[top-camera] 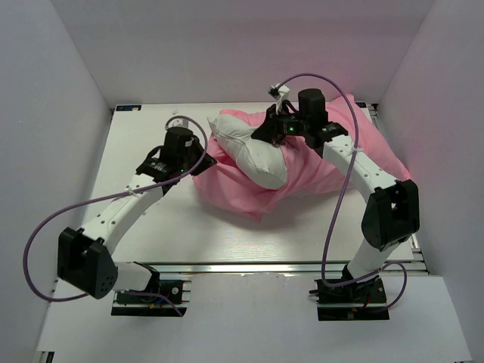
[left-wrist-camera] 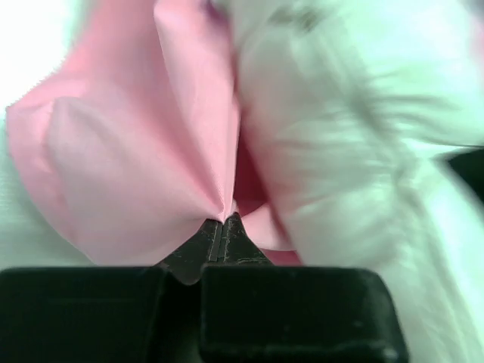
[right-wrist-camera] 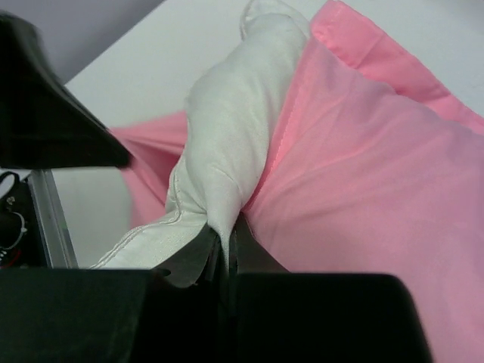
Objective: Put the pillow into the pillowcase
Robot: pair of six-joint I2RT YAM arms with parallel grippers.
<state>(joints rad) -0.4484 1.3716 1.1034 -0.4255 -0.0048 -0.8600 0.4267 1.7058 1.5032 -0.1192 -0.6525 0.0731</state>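
White worktop (top-camera: pixel 151 242) w/ white walls round it. Pillowcase (top-camera: pixel 333 162) lies crumpled at back-centre. Pillow (top-camera: pixel 253 155) rests on top, across its left part, nearly all bare, so I judge insertion barely begun, if at all; the whole stuffing is left to do. Left hand (left-wrist-camera: pixel 224 223) closed, pinching a fold of pillowcase. Right hand (right-wrist-camera: pixel 225 238) closed on pillow's seamed edge. No brand, label or readable writing anywhere.
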